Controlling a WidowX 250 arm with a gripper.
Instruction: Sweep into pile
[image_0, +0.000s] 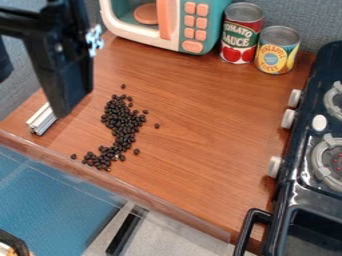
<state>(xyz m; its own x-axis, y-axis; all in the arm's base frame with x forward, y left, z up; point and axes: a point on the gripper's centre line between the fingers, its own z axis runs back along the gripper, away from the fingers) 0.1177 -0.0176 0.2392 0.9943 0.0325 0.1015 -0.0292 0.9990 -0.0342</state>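
In the camera view, the black gripper (67, 82) hangs down at the upper left over the left part of the wooden bench (207, 122); whether it is spread or pressed together I cannot tell. Just beside its lower end in the view is a short silver bar (42, 119), probably metal, though part of it is hard to make out behind the gripper. To the right of the gripper, dark beans (121, 122) lie on the bench in a crooked band, thick in the middle, bending down and left toward the front edge. A few stray beans sit apart from the band: above it, to its right, and past its lower left end. At the back of the bench stands a white and teal toy microwave (189, 25) with peach buttons. Right of it are a red-labelled can (241, 34) and, slightly nearer the camera, a yellow-labelled can (275, 50). Along the right side is a black toy stove (305, 172) with pale knobs and grey burner rings.
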